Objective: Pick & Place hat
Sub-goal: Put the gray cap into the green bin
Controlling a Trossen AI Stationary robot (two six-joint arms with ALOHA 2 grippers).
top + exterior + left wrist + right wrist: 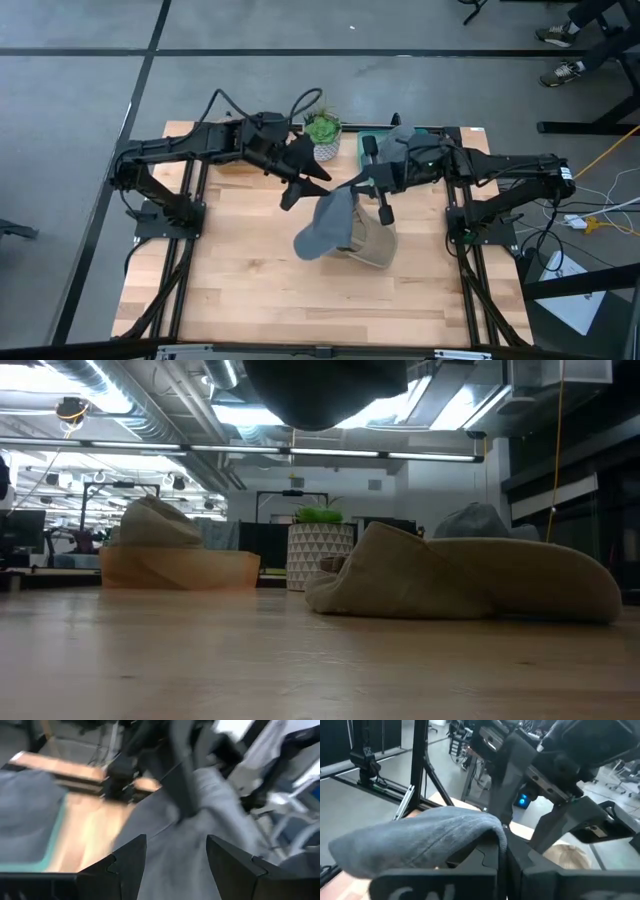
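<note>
One grey hat (325,226) overhead, partly seen low

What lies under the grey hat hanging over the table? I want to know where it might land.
Under the grey hat, pinched in the shut right hand, lies a tan hat on the wooden table. The grey hat hides part of the tan one.
</note>
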